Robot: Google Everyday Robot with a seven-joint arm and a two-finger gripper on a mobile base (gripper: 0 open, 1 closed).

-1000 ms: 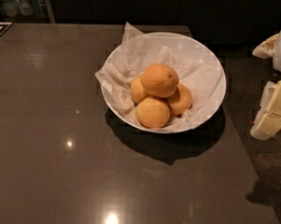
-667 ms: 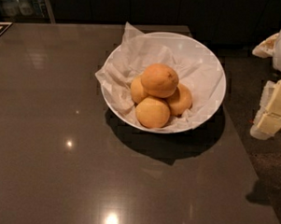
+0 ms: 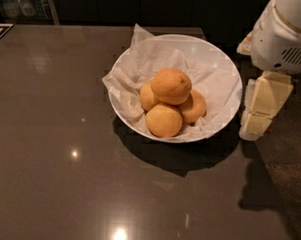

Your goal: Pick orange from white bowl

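Note:
A white bowl (image 3: 194, 39) lined with crumpled white paper stands on the dark table. It holds several oranges: one on top (image 3: 171, 86), one at the front (image 3: 163, 120), one at the right (image 3: 193, 108), and one half hidden at the left (image 3: 148, 96). My gripper (image 3: 261, 107) hangs just right of the bowl's right rim, well above rim height, beside the bowl and not over it. The white arm housing (image 3: 287, 33) is above it at the top right. Nothing shows in the gripper.
The dark glossy tabletop (image 3: 64, 138) stretches left and in front of the bowl. Its right edge (image 3: 272, 197) runs under the gripper, with speckled floor beyond. Shelving with bottles (image 3: 20, 3) stands behind the far left corner.
My gripper and arm have moved left, closer to the bowl's right rim, and more of the arm housing is in view. The bowl and oranges have not moved.

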